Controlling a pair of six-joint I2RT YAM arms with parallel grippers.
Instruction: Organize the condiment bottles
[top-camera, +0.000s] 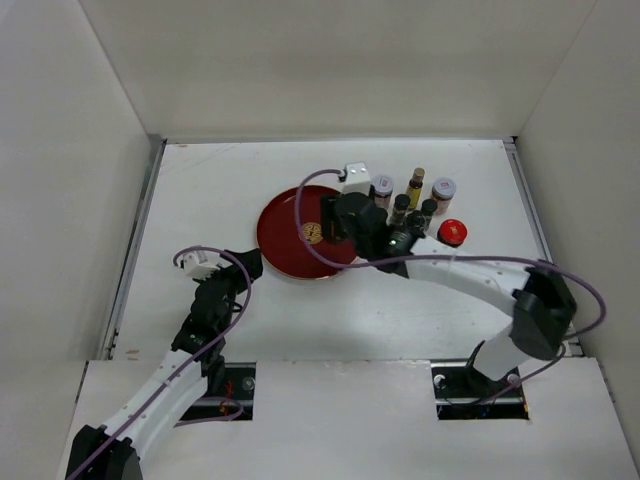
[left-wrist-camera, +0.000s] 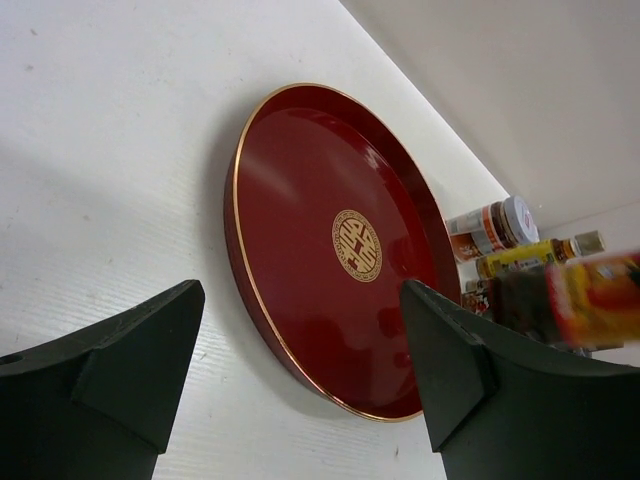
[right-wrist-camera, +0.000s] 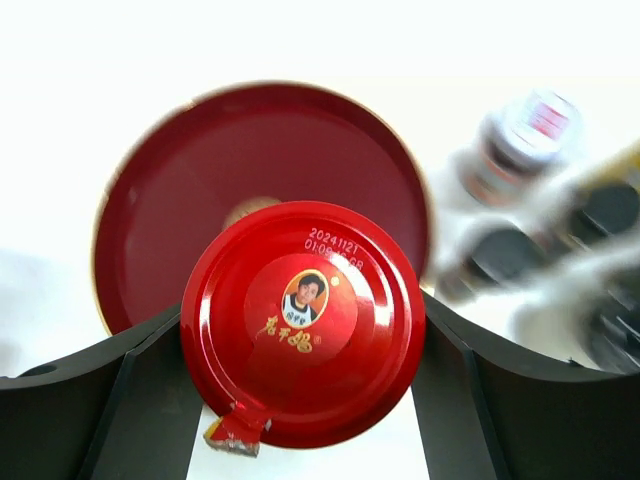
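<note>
right gripper (right-wrist-camera: 302, 315) grasping a red-lidded jar (right-wrist-camera: 310, 355) just under the lid, one finger on each side, above the right edge of the tray (top-camera: 285, 225). whether the jar's base rests on anything cannot be told. likely hazards: the hold sits high on the jar, so the body may swing or slip on a fast move. if set on the raised rim, the jar would tip. the other bottles (top-camera: 410, 205) stand just beside the gripper on its right and could be knocked by wrist or jar. a torn seal strip (right-wrist-camera: 235, 435) hangs from the lid and might snag. the right arm reaches forward and leftward across the table (top-camera: 200, 180), wrist tilted nearer level than down. the left gripper (left-wrist-camera: 300, 300) waits low near the tray's near-left edge, fingers apart and empty. a nudge from it would shift the tray.
</note>
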